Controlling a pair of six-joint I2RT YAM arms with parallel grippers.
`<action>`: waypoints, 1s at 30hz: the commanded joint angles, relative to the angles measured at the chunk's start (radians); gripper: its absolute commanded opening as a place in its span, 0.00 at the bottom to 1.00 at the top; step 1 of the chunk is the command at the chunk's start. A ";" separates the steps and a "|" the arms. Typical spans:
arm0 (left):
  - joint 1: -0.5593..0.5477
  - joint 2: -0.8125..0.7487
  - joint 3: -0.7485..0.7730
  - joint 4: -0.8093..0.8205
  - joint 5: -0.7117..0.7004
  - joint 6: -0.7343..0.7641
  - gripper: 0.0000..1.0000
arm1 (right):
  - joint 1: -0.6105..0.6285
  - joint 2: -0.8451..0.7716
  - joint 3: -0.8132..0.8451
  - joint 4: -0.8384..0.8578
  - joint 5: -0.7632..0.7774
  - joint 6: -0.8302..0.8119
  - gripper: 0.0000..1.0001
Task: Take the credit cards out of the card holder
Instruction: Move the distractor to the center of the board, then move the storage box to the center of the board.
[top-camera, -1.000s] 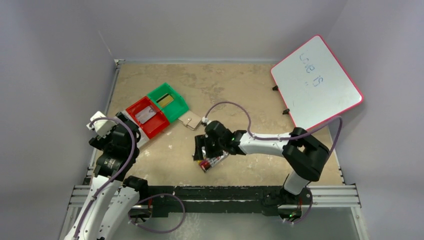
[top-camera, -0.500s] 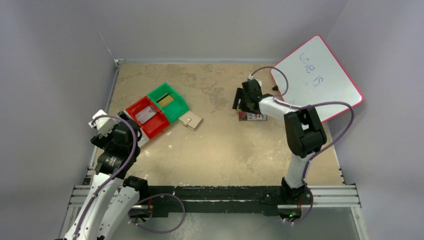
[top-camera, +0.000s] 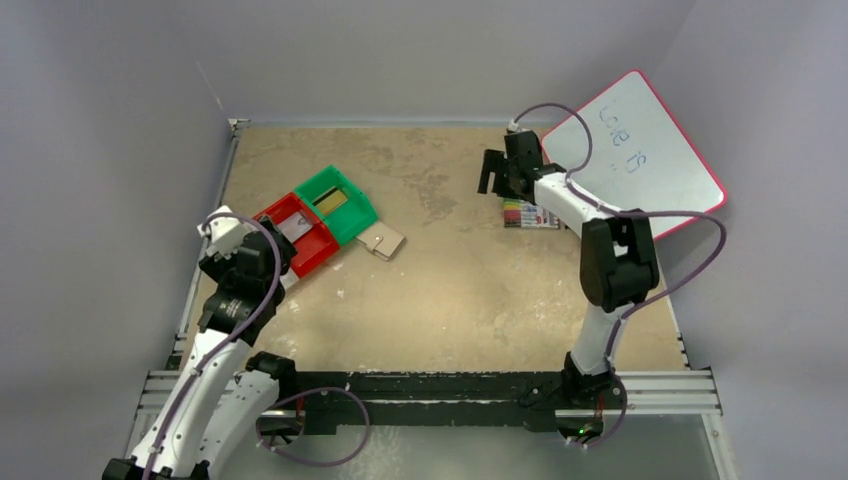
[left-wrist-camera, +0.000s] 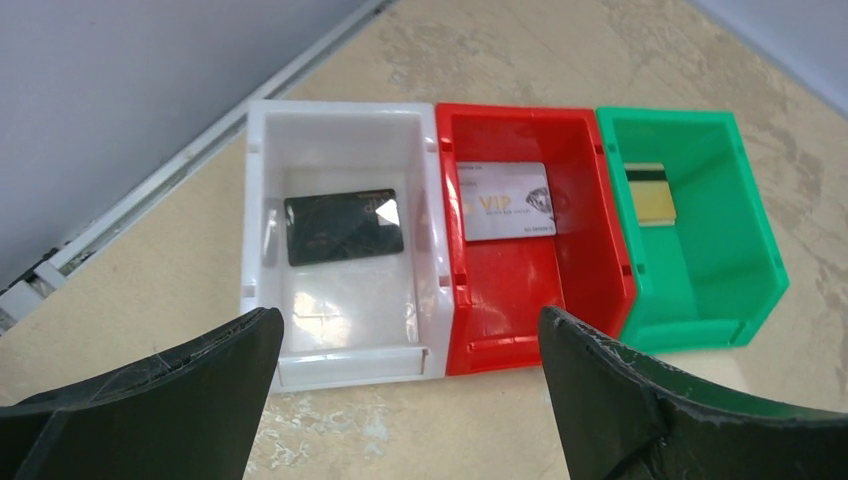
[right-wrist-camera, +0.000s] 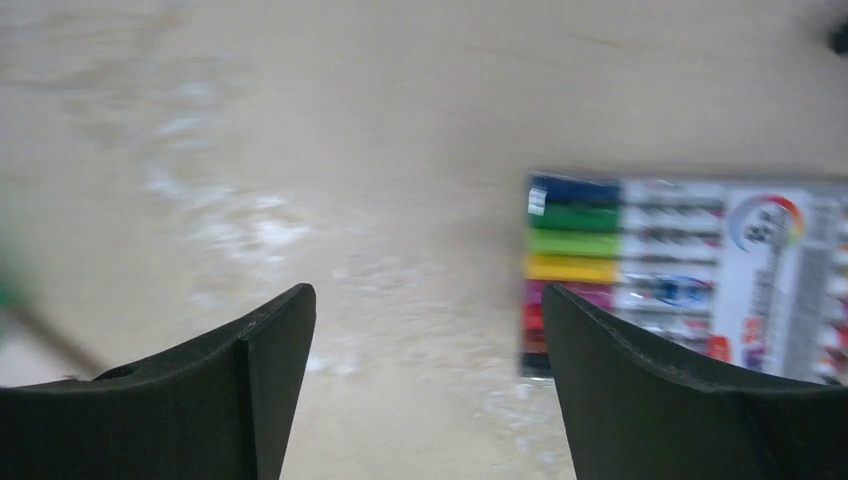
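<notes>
You'll find the small flat tan card holder (top-camera: 383, 240) lying on the sandy, mottled surface (top-camera: 450, 300). It sits just beside the near right corner of the green plastic bin (top-camera: 355, 221), well apart from both arms. From above it reads as a pale, squarish flat piece. You can tell that it lies folded shut, but neither wrist camera catches it.

Your left pincer (left-wrist-camera: 410, 322) is spread wide and holds nothing. It hangs before a row of bins:
- The white plastic bin (left-wrist-camera: 335, 110) has a black card (left-wrist-camera: 343, 226) in it.
- The red plastic bin (left-wrist-camera: 520, 290) has a silver card (left-wrist-camera: 503, 200).
- The green bin has a yellow card with a dark stripe (left-wrist-camera: 650, 193).

In the top view the left arm hides most of the white bin.

Your right pincer (right-wrist-camera: 428, 300) is also parted and empty, over bare surface beside the striped pack of coloured markers (right-wrist-camera: 680, 275). That view is blurred, and the frame cuts off the pack's right end.
</notes>
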 joint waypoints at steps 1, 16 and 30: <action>0.006 0.052 0.006 0.084 0.140 0.058 1.00 | 0.055 -0.074 0.061 0.098 -0.294 -0.032 0.86; 0.007 0.591 0.285 0.139 0.253 -0.060 0.97 | 0.259 -0.060 0.021 0.158 -0.314 -0.003 0.91; 0.006 0.964 0.460 0.125 0.213 -0.098 0.80 | 0.261 -0.300 -0.258 0.094 -0.254 -0.009 0.94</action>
